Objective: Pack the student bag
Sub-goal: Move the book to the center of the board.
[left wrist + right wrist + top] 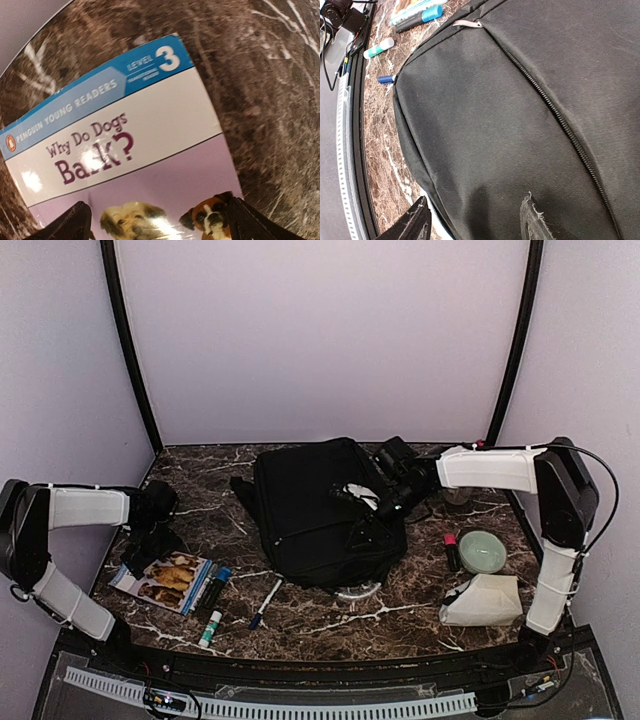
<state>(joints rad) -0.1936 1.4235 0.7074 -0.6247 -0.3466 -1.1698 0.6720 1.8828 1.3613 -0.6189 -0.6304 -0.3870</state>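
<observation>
Hovering: left pincer (157, 212) spread over the book (130, 125), right pincer (475, 212) spread above the student bag (315, 510), flat at counter (400, 625) centre (zip looks shut). Probably step one: bag needs unzipping, book an edge pinch.

Plain-walled lab booth (320, 340), marbled tabletop (330, 625)

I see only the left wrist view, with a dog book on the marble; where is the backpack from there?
Observer: The backpack lies to the right of the book, a little farther back.
Operator: Is its zip open?
Observer: The zip in the right wrist view looks closed.
Operator: And the right tool?
Observer: The right tool is open, over the backpack.
</observation>
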